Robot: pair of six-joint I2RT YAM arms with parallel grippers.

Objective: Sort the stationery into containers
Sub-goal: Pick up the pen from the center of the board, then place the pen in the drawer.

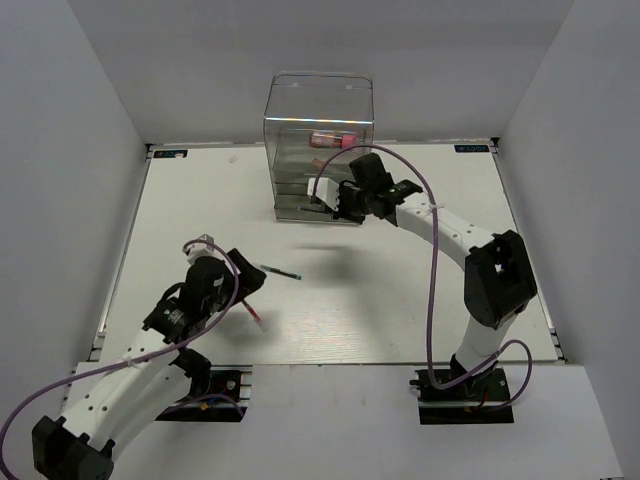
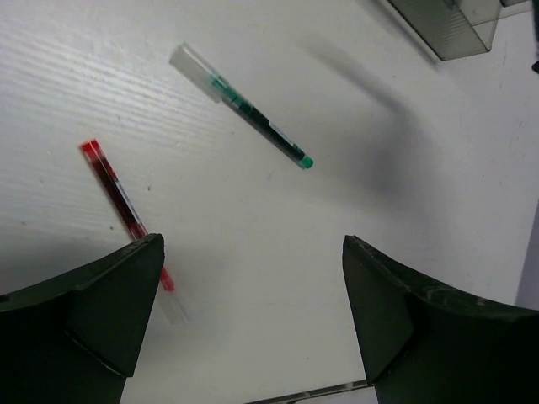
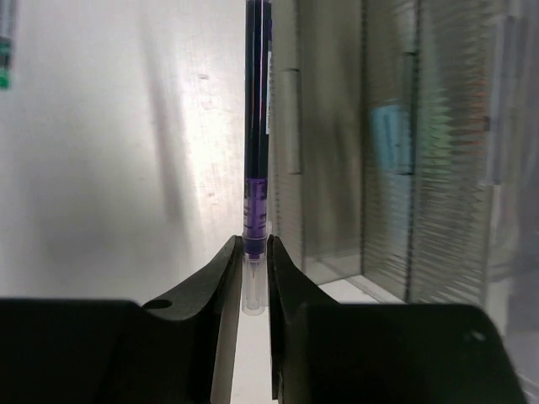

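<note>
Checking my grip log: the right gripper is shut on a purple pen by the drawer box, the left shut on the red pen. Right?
Not quite: the left gripper is open, the red pen lying loose beneath it, as the left wrist view shows. The rest holds.

the box (image 1: 318,120) is tall and clear, with stacked grey drawers (image 1: 310,170), and it stands upright at the far middle of the counter (image 1: 400,300). a pink tube (image 1: 333,140) lies on its side in the upper part of the box. the purple pen (image 3: 256,126) is thin and dark with a violet section and a clear end; it is pinched at that end in the right hand (image 3: 255,252) and points left along the drawer fronts, just beside them. the green pen (image 2: 253,109) has a dark barrel, a clear cap and a green tip, and lies flat and slanted on the counter's left half. the red pen (image 2: 118,198), clear-capped, lies flat near it, not touching
</note>
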